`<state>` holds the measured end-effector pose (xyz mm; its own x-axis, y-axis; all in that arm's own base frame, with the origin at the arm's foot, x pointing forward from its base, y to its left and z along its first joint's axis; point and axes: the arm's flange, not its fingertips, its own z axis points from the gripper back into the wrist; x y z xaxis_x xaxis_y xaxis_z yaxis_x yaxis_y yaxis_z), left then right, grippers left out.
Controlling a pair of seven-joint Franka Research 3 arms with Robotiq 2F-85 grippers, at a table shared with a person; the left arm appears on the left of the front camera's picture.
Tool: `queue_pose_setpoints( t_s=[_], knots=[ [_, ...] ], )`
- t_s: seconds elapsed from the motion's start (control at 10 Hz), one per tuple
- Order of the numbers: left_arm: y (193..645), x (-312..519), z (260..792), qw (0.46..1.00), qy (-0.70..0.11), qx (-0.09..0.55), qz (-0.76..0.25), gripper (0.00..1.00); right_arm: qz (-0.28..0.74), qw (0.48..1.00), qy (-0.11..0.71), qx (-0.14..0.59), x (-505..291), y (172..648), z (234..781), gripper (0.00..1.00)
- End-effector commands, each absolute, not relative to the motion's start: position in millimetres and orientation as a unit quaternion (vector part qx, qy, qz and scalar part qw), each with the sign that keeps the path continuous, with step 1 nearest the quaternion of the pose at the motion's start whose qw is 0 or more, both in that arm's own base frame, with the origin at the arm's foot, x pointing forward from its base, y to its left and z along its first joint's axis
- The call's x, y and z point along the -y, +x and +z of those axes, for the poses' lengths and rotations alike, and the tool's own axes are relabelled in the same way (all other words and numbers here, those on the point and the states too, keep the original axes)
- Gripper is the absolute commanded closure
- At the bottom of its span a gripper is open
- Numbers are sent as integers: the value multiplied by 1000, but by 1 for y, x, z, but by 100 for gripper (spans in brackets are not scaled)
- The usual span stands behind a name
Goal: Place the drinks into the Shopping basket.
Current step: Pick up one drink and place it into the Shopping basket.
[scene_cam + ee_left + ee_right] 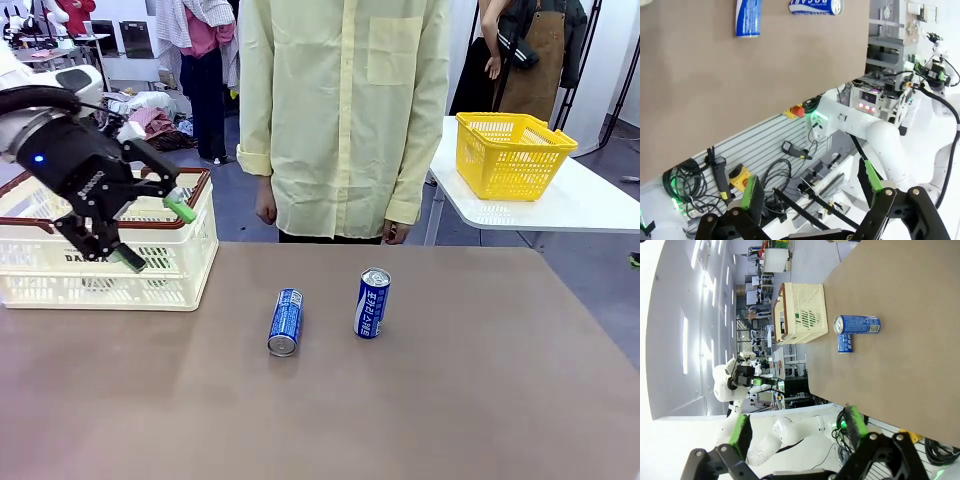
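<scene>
- Jaws of the left gripper [155, 233] stand spread wide, with nothing between the green pads. The gripper hangs above the table in front of the Shopping basket, its fingers angled down and toward the table's middle.
- Jaws of the right gripper [797, 427] are likewise spread wide and empty. Its wrist view looks across the table from beyond the near edge.
- Table [450, 400]: brown top carrying the Shopping basket and both drinks.
- Person [345, 110]: pale yellow shirt, standing at the far edge, both arms hanging at the sides, hands clear of the table.
- Shopping basket [185, 272]: cream-white lattice with a dark brown rim, resting on the far left part of the table. Green patches show through its lattice in the right wrist view, too small to identify.
- Yellow basket [512, 160]: on a separate white table at the far right.
- Upright can [372, 302]: blue with white lettering, silver top up, standing near the table's middle, well apart from the Shopping basket.
- Lying can [285, 322]: blue, on its side, silver end toward the robot. It lies just left of the upright can without touching it, between that can and the Shopping basket.
</scene>
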<state>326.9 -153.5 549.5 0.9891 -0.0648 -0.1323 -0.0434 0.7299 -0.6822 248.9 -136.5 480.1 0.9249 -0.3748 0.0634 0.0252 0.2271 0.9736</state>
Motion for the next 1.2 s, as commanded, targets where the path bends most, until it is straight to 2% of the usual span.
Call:
queue_pose_setpoints(
  t_s=[0.0,0.3,0.5,0.7,0.9,1.1],
  knots=[
    [364,205,560,952,-300,-59,-11,0,-134,763,615,145,135,250,485,0],
    [405,311,554,981,-183,-44,-44,0,-134,763,615,145,135,250,485,0],
    [415,379,534,991,-124,-3,-53,0,-134,763,615,145,135,250,485,0],
    [417,427,515,989,-121,67,-56,0,-134,763,615,145,135,250,485,0],
    [411,470,493,988,-117,73,-65,0,-134,763,615,145,135,250,485,0],
    [405,499,478,987,-95,114,-55,0,-134,763,615,145,135,250,485,0]
  ],
)
